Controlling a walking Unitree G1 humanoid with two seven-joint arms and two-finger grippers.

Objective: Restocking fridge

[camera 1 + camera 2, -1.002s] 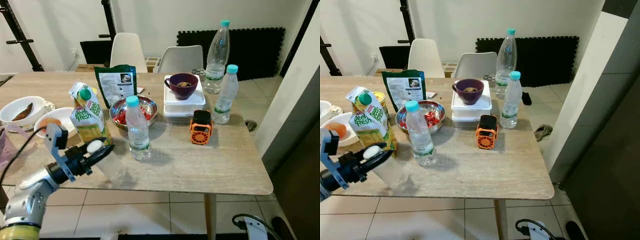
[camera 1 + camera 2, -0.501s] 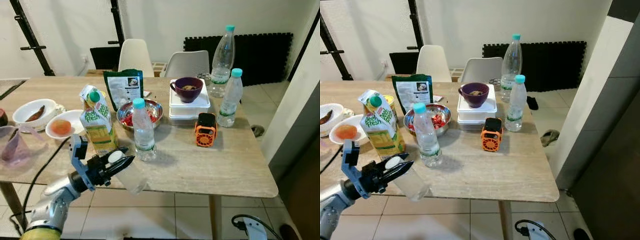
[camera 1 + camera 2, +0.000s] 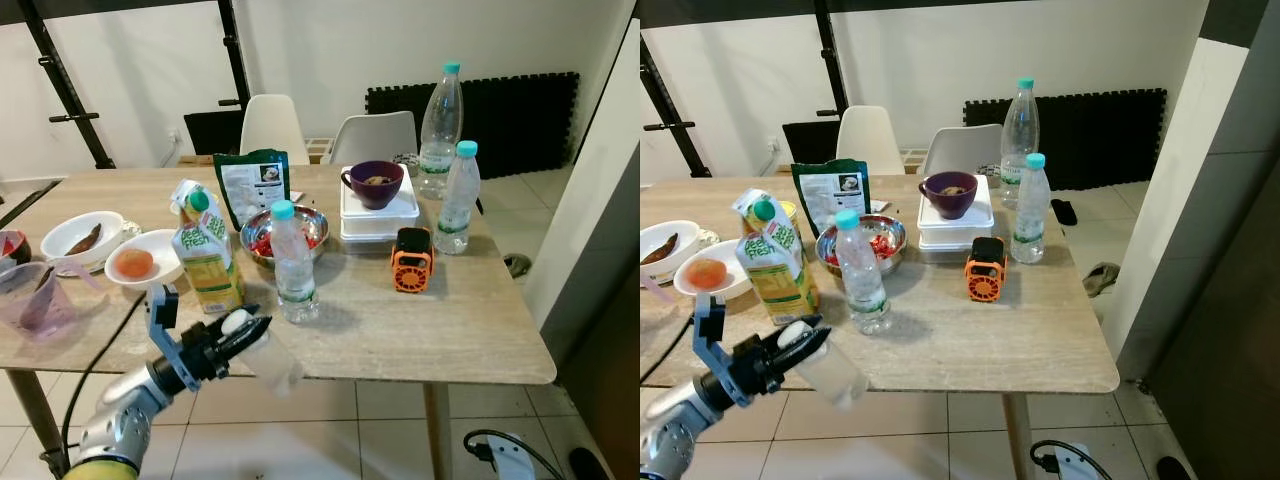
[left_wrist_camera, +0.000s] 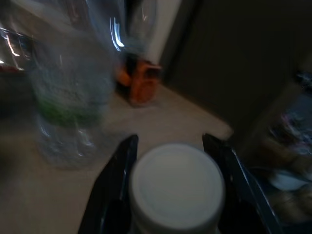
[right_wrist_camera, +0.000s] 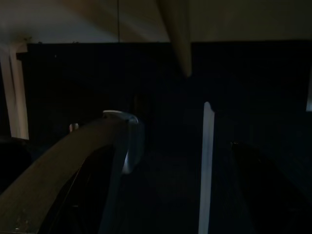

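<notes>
My left gripper (image 3: 238, 332) is shut on the neck of a clear bottle with a white cap (image 3: 270, 360). It holds the bottle tilted at the table's front edge, in front of a green juice carton (image 3: 207, 250). In the left wrist view the white cap (image 4: 175, 185) sits between the two black fingers (image 4: 114, 195). A teal-capped water bottle (image 3: 293, 265) stands just beyond. In the dark right wrist view the right gripper (image 5: 175, 195) hangs below the table with its fingers apart and nothing between them.
On the wooden table (image 3: 470, 330) are a steel bowl (image 3: 285, 228), a green bag (image 3: 252, 185), a purple bowl (image 3: 376, 183) on white boxes, an orange fan (image 3: 411, 259) and two more bottles (image 3: 456, 200). Plates and a plastic jug (image 3: 35, 300) sit at the left. Two chairs stand behind.
The whole view has shifted as the camera moved. The left gripper has carried the bottle a little sideways and down at the front edge, still tilted.
</notes>
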